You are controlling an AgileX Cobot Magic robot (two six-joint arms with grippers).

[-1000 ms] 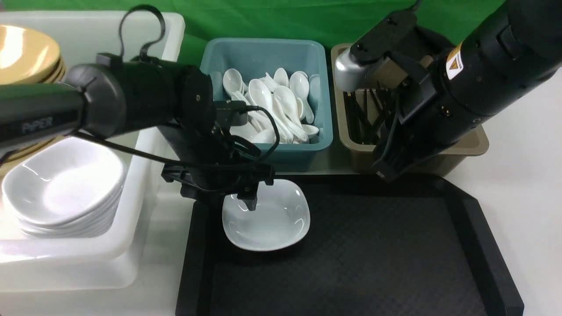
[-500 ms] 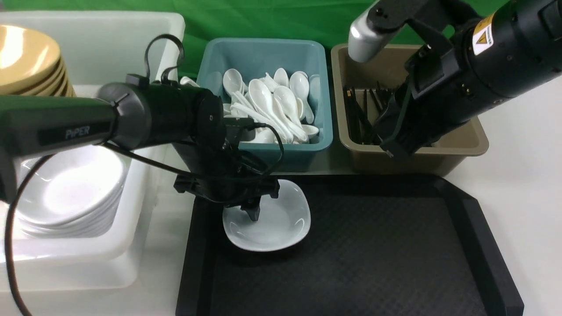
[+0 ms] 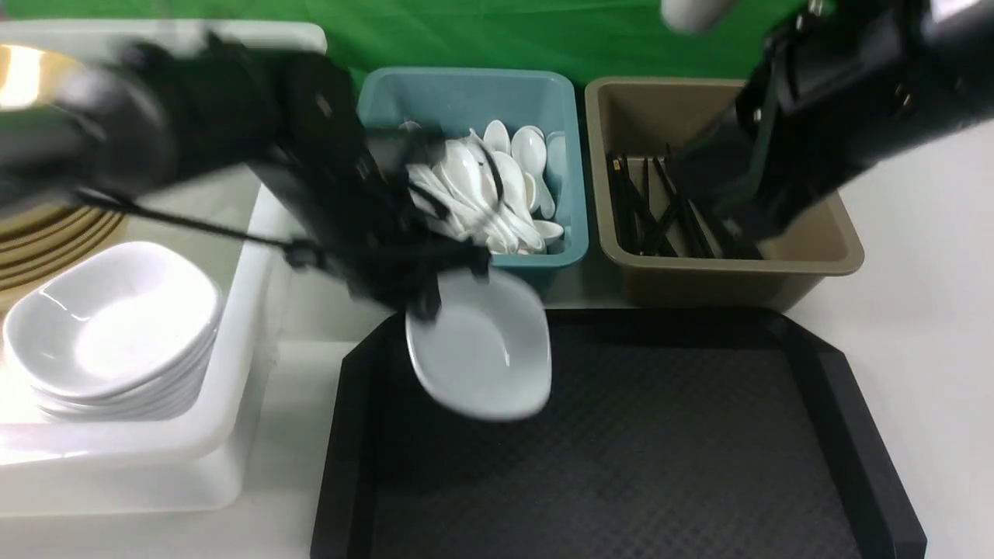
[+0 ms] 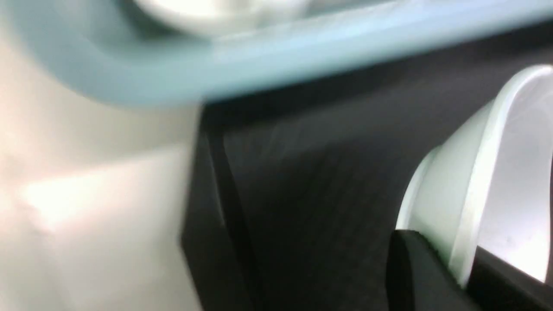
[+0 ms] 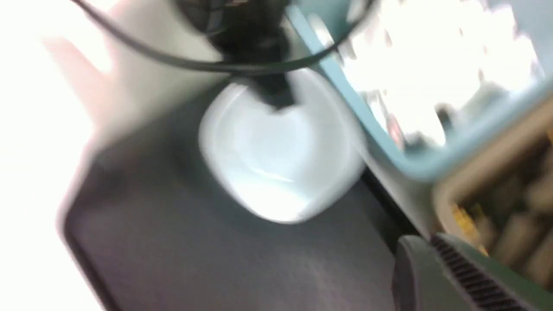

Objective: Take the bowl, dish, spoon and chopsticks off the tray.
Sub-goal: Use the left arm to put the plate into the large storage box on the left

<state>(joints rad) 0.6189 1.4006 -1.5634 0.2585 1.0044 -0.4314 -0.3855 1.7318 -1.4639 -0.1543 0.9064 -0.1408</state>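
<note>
Pinched the far-left rim of the white dish with the left gripper, jaws drawn narrow onto the rim. Showed one dark finger pressed against the outside of that rim in the left wrist view. Held the dish tilted, hollow turned toward the near right, over the far-left corner of the tray. Could not tell through the motion blur whether the low edge touched the tray's surface.

Hung the right gripper closed over the brown bin, far right of the tray. Could not make out, in the smear, how near the closed tips came to the chopsticks lying crossed inside that bin.

Found the spoons heaped in the teal bin, just beyond the dish and beside the brown bin. Found the yellow bowls stacked at the far left in the white tub, partly hidden by the left arm. Found a stack of white dishes nearer in the same tub, well apart from the tray.
</note>
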